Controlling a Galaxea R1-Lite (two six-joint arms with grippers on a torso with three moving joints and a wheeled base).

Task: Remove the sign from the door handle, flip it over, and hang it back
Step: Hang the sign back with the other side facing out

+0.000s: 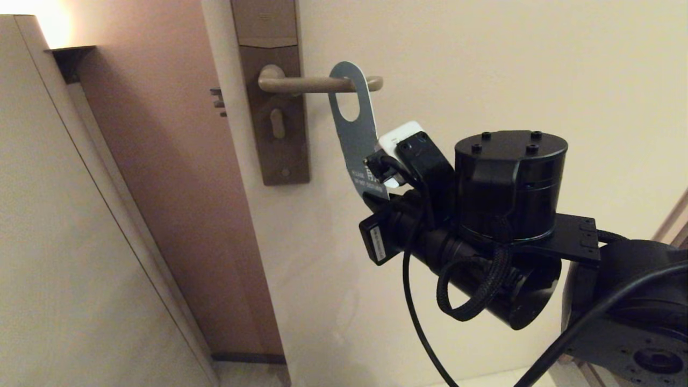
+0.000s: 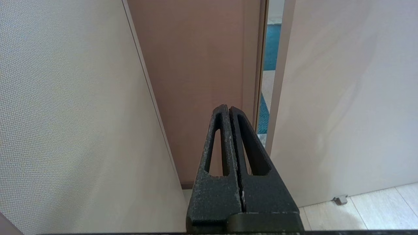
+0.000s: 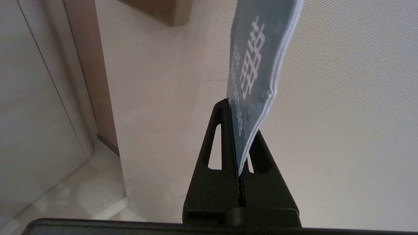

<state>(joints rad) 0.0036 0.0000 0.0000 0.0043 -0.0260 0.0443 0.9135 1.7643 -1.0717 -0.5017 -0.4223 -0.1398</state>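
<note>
The sign (image 1: 355,131) shows its blue side and sits with its oval hole end on the door handle (image 1: 301,84), tilted, its lower end swung to the right. The lever's rounded tip pokes out past the card. The handle sits on a tall brown lock plate (image 1: 274,140). My right gripper (image 1: 378,192) is shut on the sign's lower end. In the right wrist view the blue card (image 3: 258,49) with white lettering runs down between the shut fingers of the right gripper (image 3: 240,119). My left gripper (image 2: 228,109) is shut and empty, low down facing the door edge.
The pale door (image 1: 484,64) stands ajar beside a brown frame (image 1: 177,161) and a pale wall panel (image 1: 64,242). Blue carpet (image 2: 270,45) shows through the gap. A small door stop (image 2: 340,199) sits on the tiled floor.
</note>
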